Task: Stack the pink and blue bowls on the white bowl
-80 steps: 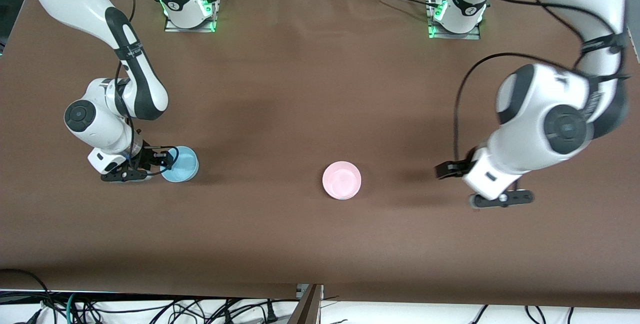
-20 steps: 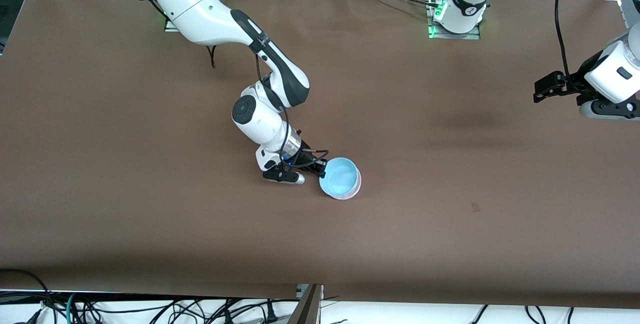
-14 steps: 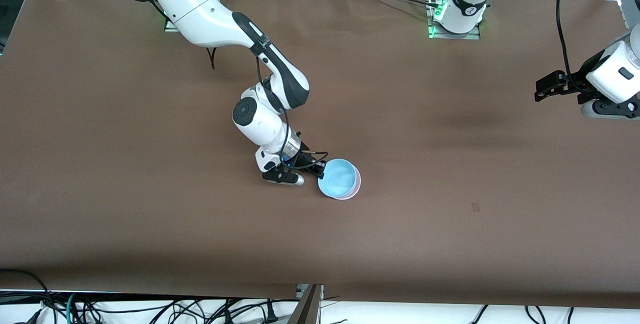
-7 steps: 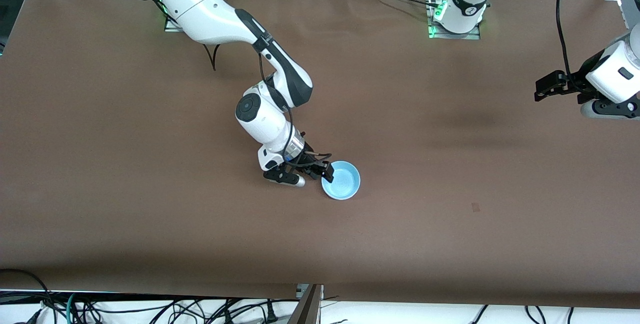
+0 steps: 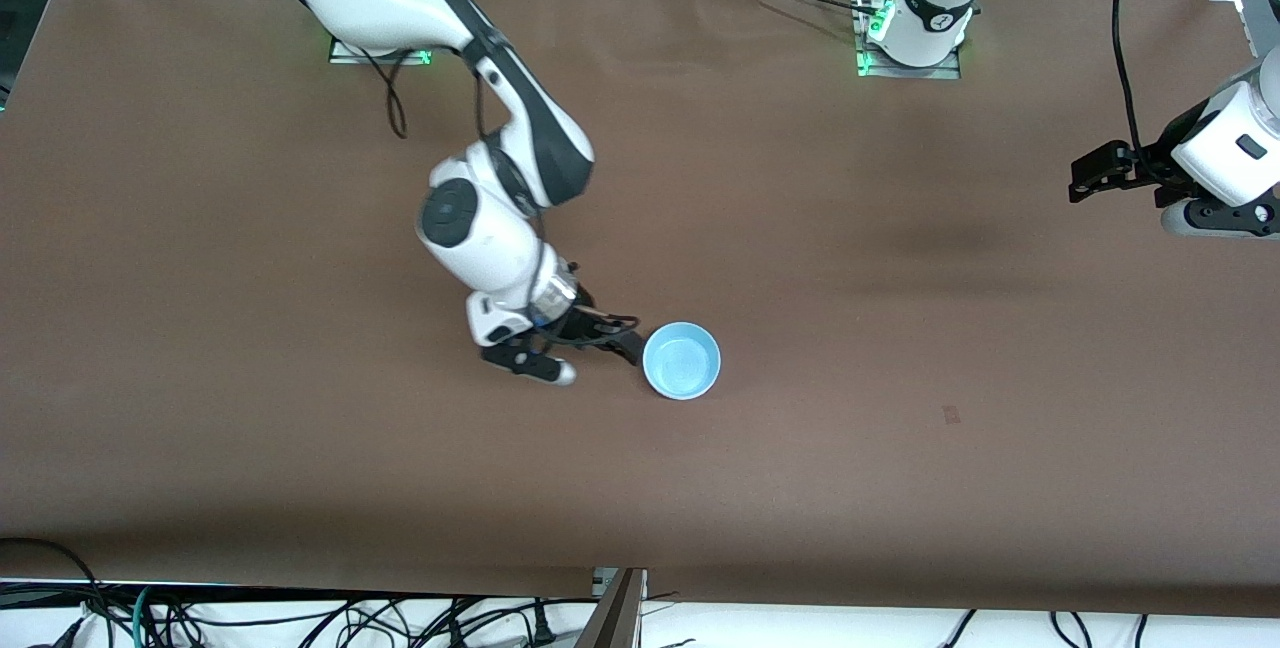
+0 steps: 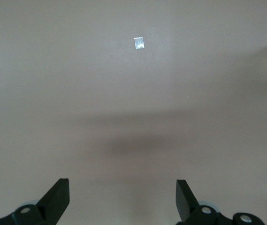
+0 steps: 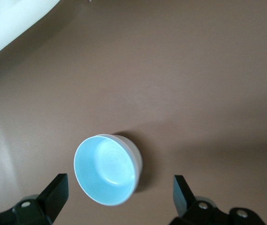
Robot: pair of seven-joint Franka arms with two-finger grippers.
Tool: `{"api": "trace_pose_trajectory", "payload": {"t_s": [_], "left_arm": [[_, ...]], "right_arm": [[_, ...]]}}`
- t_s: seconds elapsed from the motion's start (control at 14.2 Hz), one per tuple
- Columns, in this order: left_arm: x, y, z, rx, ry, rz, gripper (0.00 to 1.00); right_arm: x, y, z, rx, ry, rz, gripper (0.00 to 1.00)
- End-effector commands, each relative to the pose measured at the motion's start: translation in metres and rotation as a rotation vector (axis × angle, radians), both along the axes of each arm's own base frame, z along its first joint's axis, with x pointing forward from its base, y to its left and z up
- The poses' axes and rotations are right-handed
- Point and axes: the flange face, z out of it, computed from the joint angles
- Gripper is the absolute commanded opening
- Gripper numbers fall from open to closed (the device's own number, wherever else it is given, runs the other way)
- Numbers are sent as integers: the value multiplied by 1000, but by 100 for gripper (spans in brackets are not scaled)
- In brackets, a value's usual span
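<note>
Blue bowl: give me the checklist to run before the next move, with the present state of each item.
1. Blue bowl sits upright on the table: ok.
2. Right gripper open and off the bowl's rim, beside it: ok.
3. Pink and white bowls nested under the blue one: cannot tell; in the right wrist view only a pale outer wall shows.
4. Left gripper open, holding nothing, waiting toward its arm's end of the table: ok.
5. Stack sitting level, not tilted: ok from the front view.
</note>
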Motion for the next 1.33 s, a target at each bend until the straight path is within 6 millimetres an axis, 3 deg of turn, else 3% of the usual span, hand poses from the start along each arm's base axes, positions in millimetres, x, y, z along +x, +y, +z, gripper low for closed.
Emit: {"api": "trace_pose_trajectory", "payload": {"t_s": [0.0, 0.35, 0.63, 0.77, 1.19, 1.26], "left_arm": [[1, 2, 3, -9, 10, -21, 100], [1, -1, 4, -9, 8, -25, 100], [1, -2, 3, -10, 13, -28, 100], [0, -2, 3, -10, 17, -28, 100], [-3, -2, 4, -8, 37, -26, 100], [-3, -2, 4, -8, 37, -26, 100]], "right_arm": [[-2, -52, 61, -78, 43, 39, 99], [-26, -155, 150, -162, 187, 178, 99], [-63, -239, 208, -166, 237, 291, 99], [-73, -253, 218, -225, 248, 354, 99], [-76, -280, 217, -305, 249, 365, 99], [-86, -297, 214, -316, 235, 355, 99]]}}
